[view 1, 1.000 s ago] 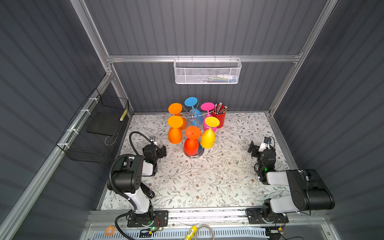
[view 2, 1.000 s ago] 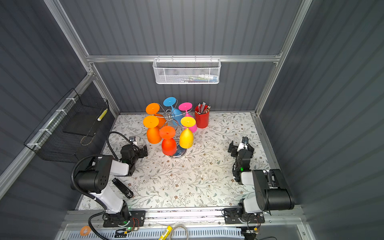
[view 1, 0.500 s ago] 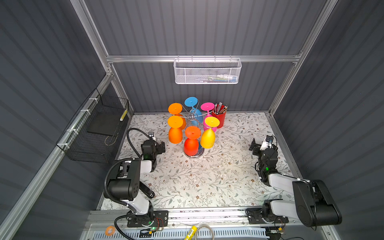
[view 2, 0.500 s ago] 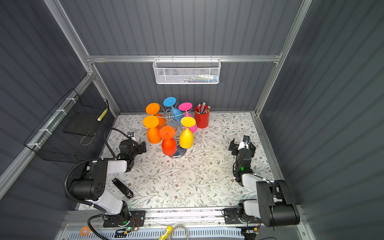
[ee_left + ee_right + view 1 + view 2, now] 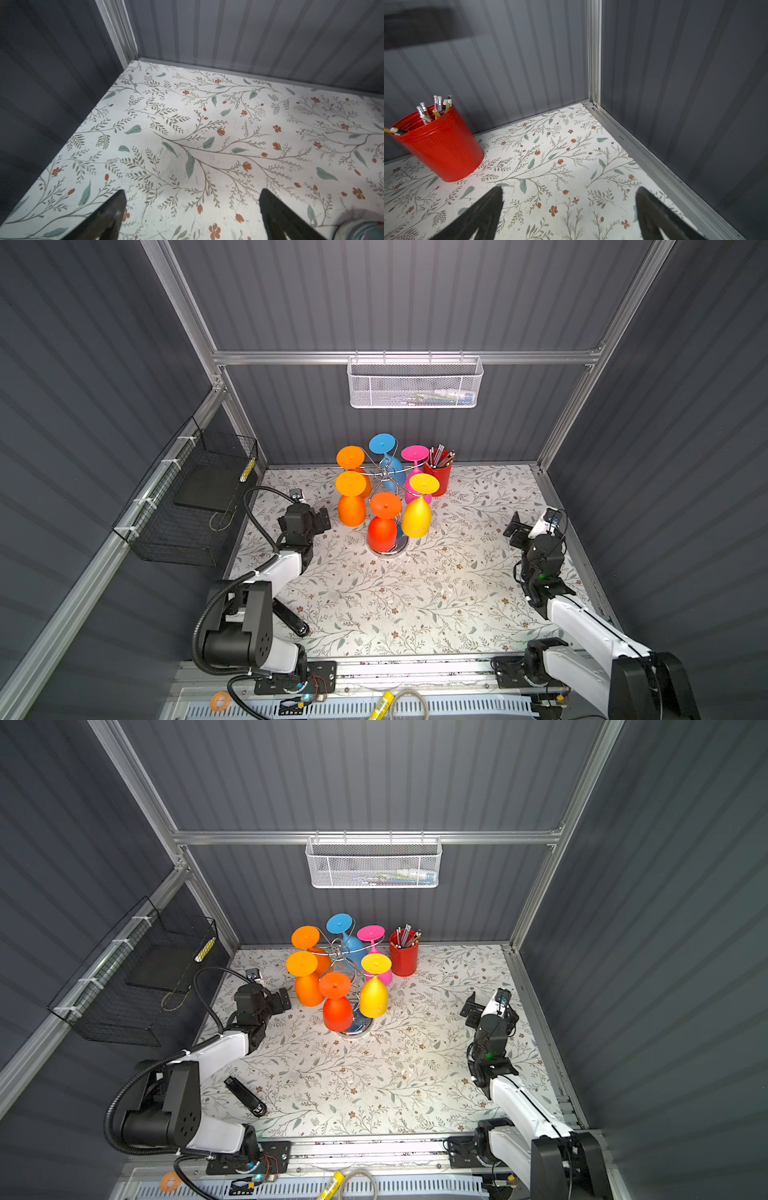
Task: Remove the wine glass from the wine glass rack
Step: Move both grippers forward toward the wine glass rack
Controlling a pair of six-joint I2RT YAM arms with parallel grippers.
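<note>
The wine glass rack (image 5: 385,475) (image 5: 360,1030), chrome wire on a shiny round base, stands at the back middle of the floral table. Several coloured wine glasses hang from it upside down: an orange one (image 5: 351,510) at the front left, a red one (image 5: 381,531), a yellow one (image 5: 417,521), and blue, pink and another orange behind. My left gripper (image 5: 321,518) (image 5: 285,999) (image 5: 192,207) is open and empty, just left of the orange glass, apart from it. My right gripper (image 5: 514,532) (image 5: 471,1011) (image 5: 569,209) is open and empty, far right of the rack.
A red cup of pencils (image 5: 439,479) (image 5: 440,145) stands right behind the rack. A white mesh basket (image 5: 415,383) hangs on the back wall and a black wire basket (image 5: 187,506) on the left wall. A black stick-like object (image 5: 291,619) lies by the left arm.
Both arms have swung their elbows back and outwards. The left gripper has risen. The right gripper has risen too. Both stay open.
</note>
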